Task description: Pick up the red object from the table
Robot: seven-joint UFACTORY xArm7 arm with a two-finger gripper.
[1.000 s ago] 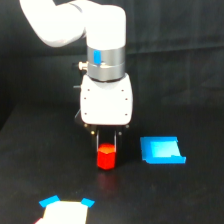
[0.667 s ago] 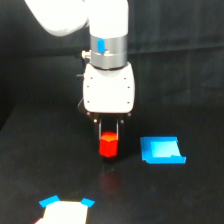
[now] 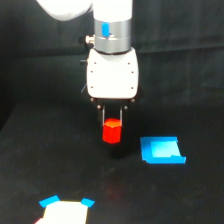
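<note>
Red block (image 3: 112,131) hung between the two dark fingers (image 3: 104,119) of the pincer (image 3: 112,122), which was squeezed tight on its sides. It was up in the air, off the black bench (image 3: 40,165), with a clear gap under it. A faint red glow showed on the bench below it and a bit toward the camera. The block had an orange top and a brighter red body, and it sat upright.

A second before, the block was lower, right down at the bench, and the pincer was around it there. Since then the arm (image 3: 112,75) had gone up and taken the block along. The white body of the arm with its grey ring and small blue mark was straight above the pincer.

A flat blue piece (image 3: 161,150) lay on the bench, off to the exterior view's right of the block and well apart from it. It was in the same place as before. Near the bottom edge, toward the exterior view's left, was a pale thing with blue corners (image 3: 65,209), partly cut off by the frame. It had not moved either.

The bench was wide, flat and dull black. Behind it the back was black too, like dark cloth with soft folds.
</note>
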